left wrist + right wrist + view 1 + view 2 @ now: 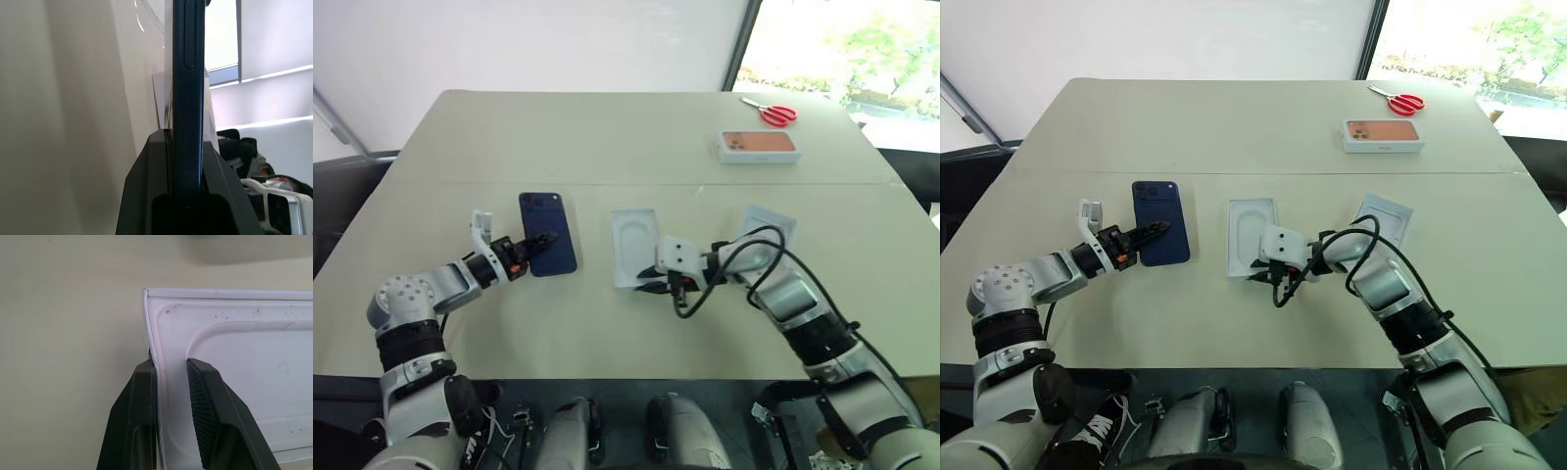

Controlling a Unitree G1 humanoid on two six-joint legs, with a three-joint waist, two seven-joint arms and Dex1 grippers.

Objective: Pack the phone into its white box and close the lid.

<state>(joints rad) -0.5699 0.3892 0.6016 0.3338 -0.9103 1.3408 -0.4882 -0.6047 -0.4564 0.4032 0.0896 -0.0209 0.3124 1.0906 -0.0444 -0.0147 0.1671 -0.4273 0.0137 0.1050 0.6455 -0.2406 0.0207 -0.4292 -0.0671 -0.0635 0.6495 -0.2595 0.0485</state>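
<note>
Left pincer (540, 241) clamped on the phone (548, 232), right pincer (171, 377) straddling white box (234, 367) wall, fingers apart

Red-handled scissors (771, 113) are lying near the far right corner of the beige table (607, 137), blades pointing left. Box with the orange phone picture (759, 146) is sitting just in front of them, flat, picture side up, close to but apart from the scissors. Thin white insert with a rounded recess (1252, 228) is sitting mid-table, well apart from both; a seam (803, 183) is running across the tabletop between it and the orange-picture box.
</note>
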